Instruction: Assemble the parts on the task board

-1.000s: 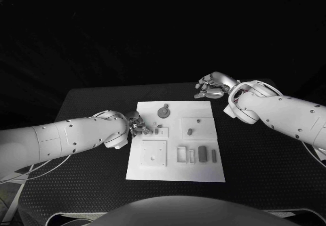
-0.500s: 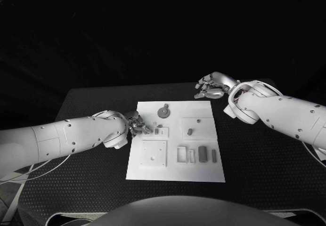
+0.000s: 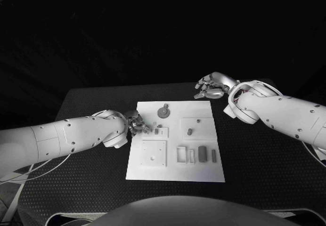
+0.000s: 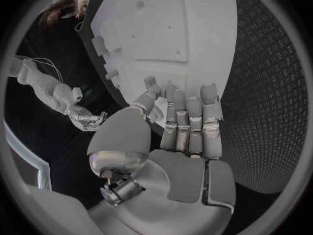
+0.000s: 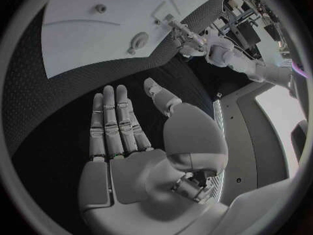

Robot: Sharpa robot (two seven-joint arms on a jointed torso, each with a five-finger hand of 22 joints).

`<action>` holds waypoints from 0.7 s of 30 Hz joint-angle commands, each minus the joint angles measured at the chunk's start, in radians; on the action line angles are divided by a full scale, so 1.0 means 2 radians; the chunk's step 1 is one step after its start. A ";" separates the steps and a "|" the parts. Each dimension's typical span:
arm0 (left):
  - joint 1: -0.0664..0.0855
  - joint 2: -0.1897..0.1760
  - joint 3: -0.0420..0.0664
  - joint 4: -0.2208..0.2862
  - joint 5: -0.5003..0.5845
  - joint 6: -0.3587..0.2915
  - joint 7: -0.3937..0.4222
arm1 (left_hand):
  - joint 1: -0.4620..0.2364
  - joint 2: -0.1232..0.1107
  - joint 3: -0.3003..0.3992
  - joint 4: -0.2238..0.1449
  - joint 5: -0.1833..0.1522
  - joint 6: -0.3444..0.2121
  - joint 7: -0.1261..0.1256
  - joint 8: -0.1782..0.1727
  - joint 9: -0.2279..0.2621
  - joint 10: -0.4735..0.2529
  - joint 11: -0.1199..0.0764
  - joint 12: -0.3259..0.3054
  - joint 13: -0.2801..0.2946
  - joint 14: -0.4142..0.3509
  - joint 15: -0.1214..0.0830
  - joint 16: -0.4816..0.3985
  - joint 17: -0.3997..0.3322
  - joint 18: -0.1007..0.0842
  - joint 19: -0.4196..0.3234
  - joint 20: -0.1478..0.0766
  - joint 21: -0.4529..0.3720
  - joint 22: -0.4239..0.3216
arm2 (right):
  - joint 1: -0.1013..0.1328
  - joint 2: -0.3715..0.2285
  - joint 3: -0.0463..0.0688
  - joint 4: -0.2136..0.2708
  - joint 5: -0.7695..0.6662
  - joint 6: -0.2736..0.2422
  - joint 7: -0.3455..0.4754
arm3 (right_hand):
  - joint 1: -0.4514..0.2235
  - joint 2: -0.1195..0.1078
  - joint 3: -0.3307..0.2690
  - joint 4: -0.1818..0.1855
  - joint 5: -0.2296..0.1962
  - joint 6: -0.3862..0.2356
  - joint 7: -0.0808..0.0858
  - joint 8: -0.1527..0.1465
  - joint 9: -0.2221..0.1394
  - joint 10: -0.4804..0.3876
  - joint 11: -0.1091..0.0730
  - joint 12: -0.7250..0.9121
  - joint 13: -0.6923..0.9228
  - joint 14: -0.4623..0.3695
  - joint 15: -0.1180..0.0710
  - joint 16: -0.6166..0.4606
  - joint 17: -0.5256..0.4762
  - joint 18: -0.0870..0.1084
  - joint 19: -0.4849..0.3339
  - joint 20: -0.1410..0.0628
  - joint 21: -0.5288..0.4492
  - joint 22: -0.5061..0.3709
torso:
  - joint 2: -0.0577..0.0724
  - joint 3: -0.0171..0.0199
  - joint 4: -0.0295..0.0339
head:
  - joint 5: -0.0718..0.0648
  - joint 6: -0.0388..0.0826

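Note:
The white task board [image 3: 204,170] lies in the middle of the black table. On it are a round grey part [image 3: 164,112], a small holder with short parts [image 3: 158,131], a block with a peg [image 3: 191,131], a square plate [image 3: 154,153] and a row of upright parts [image 3: 198,154]. My left hand [image 3: 137,124] is at the board's left edge beside the small holder. In the left wrist view its fingers [image 4: 189,121] lie together, with the thumb close to them over the board [image 4: 176,36]. My right hand [image 3: 210,87] hovers off the board's far right corner, fingers [image 5: 117,122] straight and holding nothing.
Black textured table [image 3: 258,155] surrounds the board, with free room to its right and in front. Beyond the table everything is dark. The right wrist view shows the board [image 5: 91,42] and my left hand [image 5: 187,40] at its edge.
My left hand has drawn back slightly from the small holder toward the board's left edge. The right arm has not moved.

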 commanded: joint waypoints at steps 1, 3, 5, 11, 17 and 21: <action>0.000 0.002 0.000 -0.001 0.000 -0.009 0.005 | 0.016 0.020 0.011 -0.013 0.002 -0.001 0.001 0.000 0.001 -0.002 -0.001 0.003 -0.001 -0.001 -0.001 0.002 -0.001 0.013 0.001 0.000 -0.001 0.010 | 0.000 0.000 0.000 0.000 -0.001 0.005 0.003 | 0.001 0.002 -0.004 0.000 0.001 0.004 0.000 0.003 -0.001 -0.005 0.001 0.002 -0.001 0.001 0.003 -0.002 0.001 -0.006 -0.001 0.002 -0.002 0.001 | 0.000 0.0003 0.0002 | 0.000 0.000; 0.000 0.003 0.000 -0.003 -0.002 -0.009 0.004 | 0.015 0.021 0.012 -0.014 0.003 -0.001 0.001 0.001 0.001 -0.002 -0.001 0.003 -0.001 -0.001 -0.001 0.003 -0.001 0.013 0.001 0.000 -0.001 0.010 | 0.000 0.000 0.000 0.000 -0.001 0.005 0.003 | 0.001 0.002 -0.004 0.000 0.001 0.004 0.000 0.003 -0.001 -0.005 0.000 0.002 -0.001 0.001 0.003 -0.002 0.001 -0.006 -0.001 0.002 -0.002 0.001 | 0.000 0.0003 0.0002 | 0.000 0.000; 0.000 0.003 0.001 -0.004 -0.003 -0.010 0.003 | 0.015 0.021 0.012 -0.015 0.004 -0.001 0.001 0.001 0.002 -0.002 -0.001 0.003 -0.001 0.000 -0.001 0.003 -0.001 0.013 0.001 0.000 -0.001 0.010 | 0.000 0.000 0.000 0.001 -0.001 0.006 0.003 | 0.001 0.002 -0.004 0.000 0.001 0.004 0.000 0.003 -0.001 -0.005 0.001 0.002 -0.001 0.001 0.003 -0.002 0.001 -0.006 -0.001 0.002 -0.002 0.001 | 0.000 0.0002 0.0001 | 0.000 0.000; 0.000 0.004 0.001 -0.005 -0.006 -0.009 0.001 | 0.013 0.021 0.013 -0.016 0.005 0.000 0.001 0.002 0.003 -0.001 -0.002 0.004 -0.001 0.000 -0.001 0.003 -0.001 0.013 0.002 -0.001 -0.001 0.009 | 0.000 -0.001 0.000 0.000 -0.001 0.005 0.003 | 0.001 0.002 -0.004 0.000 0.001 0.004 0.000 0.003 -0.001 -0.005 0.001 0.002 -0.001 0.001 0.003 -0.002 0.001 -0.005 -0.001 0.002 -0.002 0.001 | 0.000 0.0002 -0.0003 | 0.000 0.000; 0.000 0.005 0.001 -0.008 -0.007 -0.003 -0.003 | 0.012 0.022 0.014 -0.017 0.006 0.000 0.001 0.002 0.003 -0.001 -0.002 0.004 -0.001 0.000 -0.001 0.003 -0.001 0.013 0.002 -0.001 -0.001 0.009 | 0.000 -0.001 0.000 0.001 -0.001 0.006 0.004 | 0.001 0.002 -0.004 0.000 0.001 0.004 0.000 0.003 -0.001 -0.005 0.001 0.002 -0.002 0.001 0.003 -0.003 0.001 -0.005 -0.001 0.002 -0.002 0.001 | 0.000 0.0001 0.0005 | 0.000 0.000; 0.000 0.005 0.001 -0.008 -0.007 0.000 -0.001 | 0.012 0.023 0.015 -0.017 0.006 0.000 0.001 0.003 0.004 -0.001 -0.002 0.004 -0.001 0.001 -0.001 0.004 -0.001 0.013 0.003 -0.001 0.000 0.009 | 0.000 0.000 0.000 0.000 -0.001 0.006 0.004 | 0.001 0.002 -0.004 0.000 0.001 0.004 0.000 0.003 -0.001 -0.005 0.001 0.002 -0.002 0.001 0.003 -0.003 0.001 -0.005 -0.001 0.002 -0.002 0.001 | 0.000 0.0001 0.0002 | 0.000 0.000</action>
